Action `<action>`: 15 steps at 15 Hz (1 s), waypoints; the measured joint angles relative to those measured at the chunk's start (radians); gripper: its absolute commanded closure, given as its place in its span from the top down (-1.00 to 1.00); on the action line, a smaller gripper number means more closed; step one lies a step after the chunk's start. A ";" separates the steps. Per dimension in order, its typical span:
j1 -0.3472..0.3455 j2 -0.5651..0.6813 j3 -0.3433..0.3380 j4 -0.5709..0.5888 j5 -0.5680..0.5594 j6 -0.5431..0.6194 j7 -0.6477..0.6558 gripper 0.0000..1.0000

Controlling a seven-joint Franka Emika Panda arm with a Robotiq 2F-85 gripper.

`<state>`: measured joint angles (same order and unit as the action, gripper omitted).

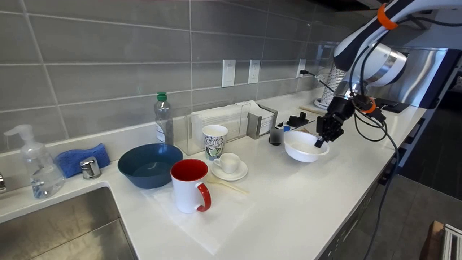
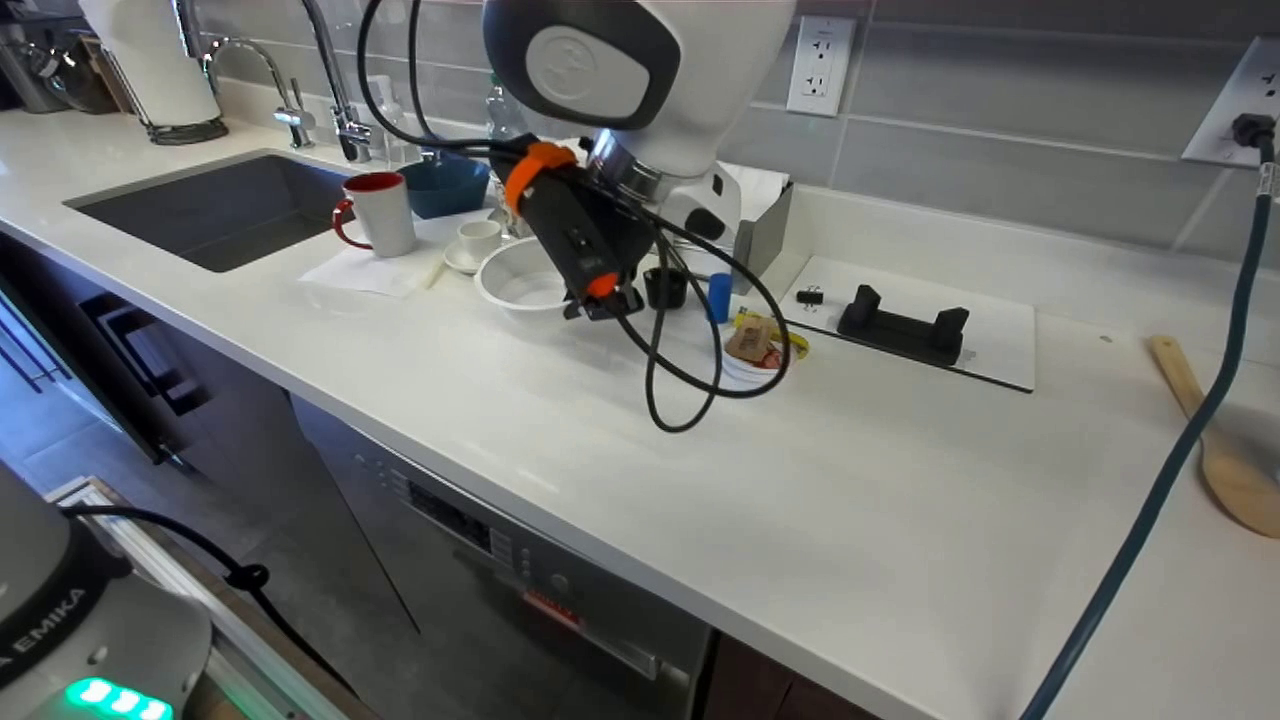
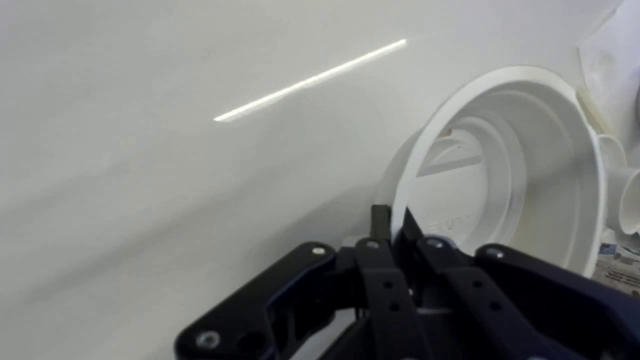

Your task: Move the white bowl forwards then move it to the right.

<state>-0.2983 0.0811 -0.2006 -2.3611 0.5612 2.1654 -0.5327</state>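
Note:
The white bowl point(image 1: 301, 147) is at the far right part of the counter in an exterior view, with its rim slightly tilted. It also shows in an exterior view point(image 2: 522, 278) partly behind the arm, and in the wrist view point(image 3: 545, 165) on the right. My gripper point(image 1: 319, 142) points down at the bowl's near rim. In the wrist view the gripper point(image 3: 395, 222) has one finger outside and one inside the bowl wall, shut on the rim. I cannot tell whether the bowl's base touches the counter.
A white cup on a saucer point(image 1: 231, 176), a red-and-white mug point(image 1: 186, 195) and a dark-blue bowl point(image 1: 144, 177) stand toward the sink point(image 2: 210, 210). A small black cup point(image 2: 666, 288), a blue cap point(image 2: 719, 298) and a container with packets point(image 2: 752, 372) are close to the gripper.

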 measured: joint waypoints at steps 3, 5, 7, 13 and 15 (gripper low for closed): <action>-0.048 -0.039 -0.079 -0.021 -0.085 -0.028 -0.080 -0.97; -0.079 -0.049 -0.126 -0.013 -0.129 -0.051 -0.128 -0.97; -0.099 -0.046 -0.158 0.004 -0.166 -0.054 -0.162 -0.97; -0.100 0.030 -0.156 0.107 -0.173 -0.053 -0.177 -0.97; -0.099 0.077 -0.139 0.148 -0.173 -0.054 -0.177 -0.97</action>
<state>-0.3970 0.1582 -0.3399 -2.2130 0.3878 2.1112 -0.7099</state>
